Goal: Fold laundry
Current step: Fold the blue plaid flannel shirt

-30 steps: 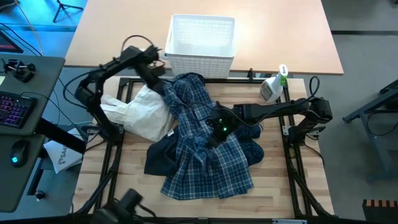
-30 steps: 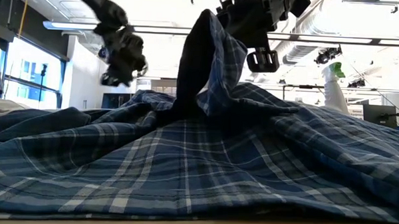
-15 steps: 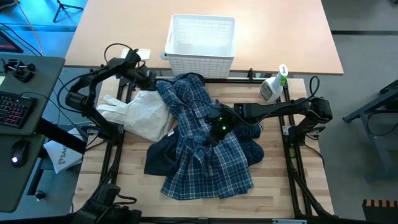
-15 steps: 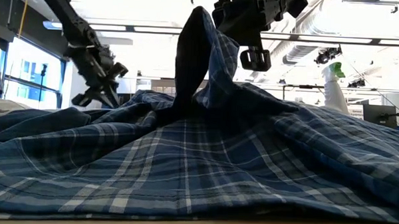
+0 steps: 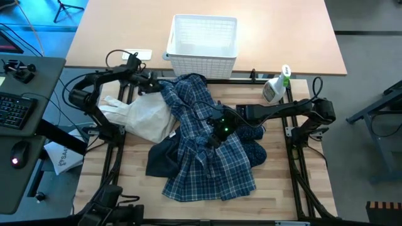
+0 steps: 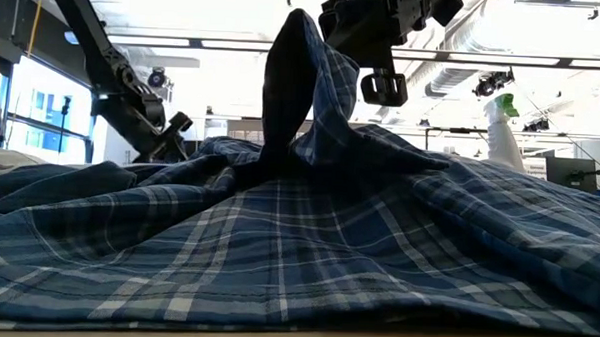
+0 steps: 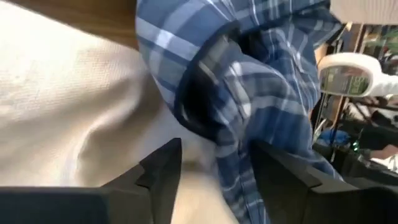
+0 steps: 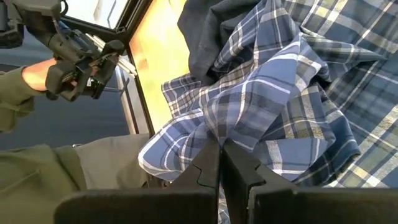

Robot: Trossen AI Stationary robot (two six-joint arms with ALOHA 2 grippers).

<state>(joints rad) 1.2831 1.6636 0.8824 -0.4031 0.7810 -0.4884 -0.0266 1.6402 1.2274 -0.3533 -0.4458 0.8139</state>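
The blue-and-white plaid shirt lies crumpled across the middle of the table. A navy garment lies partly under it at the near left. My right gripper is shut on a fold near the shirt's middle. My left gripper is open and low at the shirt's far left edge. In the left wrist view that plaid edge lies between its two fingers, over a cream cloth. My right gripper pinches a bunched fold of the plaid shirt between its two shut fingers. The fingers slant down from the table's right side. The fold is drawn up into a peak, and the remainder of the shirt lies on the table. I cannot tell whether my left gripper touches the plaid edge or the cream cloth.
A white lattice basket stands on the far tabletop. A spray bottle stands at the far right. More dark cloth shows to the right of the plaid shirt. A person's hand shows beyond the table's edge.
My left gripper has come down from above the shirt's far left part to its far left edge, and it has rolled as it sank. My right gripper has kept the fold raised, and the plaid shirt has kept its shape.
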